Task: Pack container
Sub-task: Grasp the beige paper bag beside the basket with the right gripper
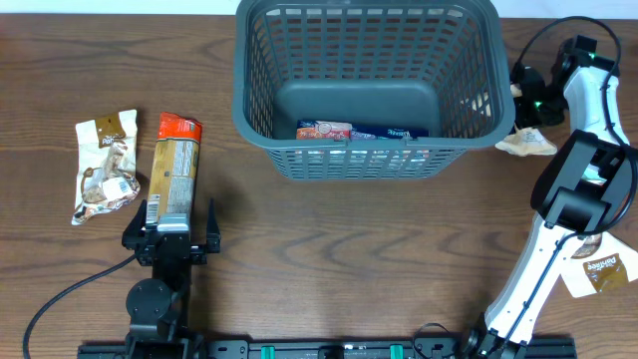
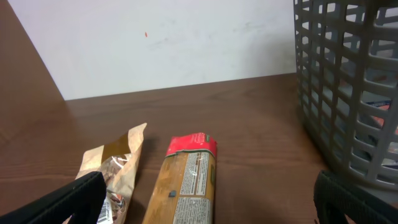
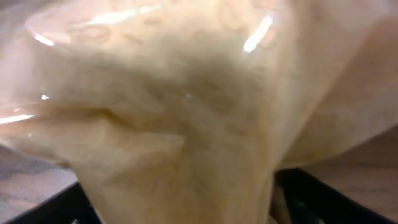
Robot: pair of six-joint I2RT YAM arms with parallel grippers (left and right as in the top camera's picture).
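The dark grey lattice basket (image 1: 367, 75) stands at the back centre, and its wall shows at the right of the left wrist view (image 2: 348, 81). Several snack packets (image 1: 354, 131) lie on its floor. My left gripper (image 1: 177, 221) (image 2: 205, 205) is open and empty, just in front of the near end of an orange packet with a red top (image 1: 174, 165) (image 2: 186, 180). My right gripper (image 1: 520, 100) (image 3: 186, 199) is right of the basket, closing on a tan packet (image 1: 526, 146) that fills the right wrist view (image 3: 186, 106).
A brown-and-white snack packet (image 1: 105, 165) (image 2: 118, 165) lies left of the orange one. Another tan packet (image 1: 603, 271) lies at the front right by the right arm's base. A black cable (image 1: 60, 299) runs across the front left. A white wall (image 2: 174, 43) backs the table.
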